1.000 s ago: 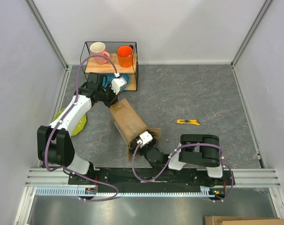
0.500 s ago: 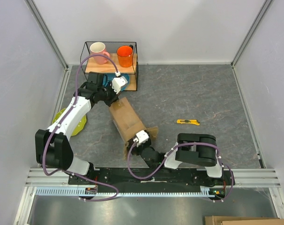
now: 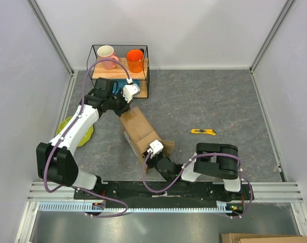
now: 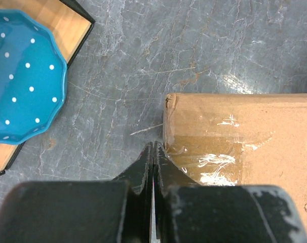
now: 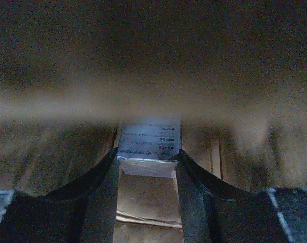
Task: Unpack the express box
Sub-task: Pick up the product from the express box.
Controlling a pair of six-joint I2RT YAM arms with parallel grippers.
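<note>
Left wrist view: my left claw (image 4: 153,148), pressed together, sits at the express box's (image 4: 244,126) end; right wrist view: my right claw (image 5: 149,152) flanks a white printed slip (image 5: 149,136), and I cannot tell if it grips.

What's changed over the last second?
The right gripper, reaching into the box, has narrowed its jaws onto a white-labelled packet inside; its arm shifted only slightly. Unchanged: the left gripper, shut at the box's far end, and the knife.

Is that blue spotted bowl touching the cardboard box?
Apart. The left wrist view shows bare grey table between the blue bowl and the box.
</note>
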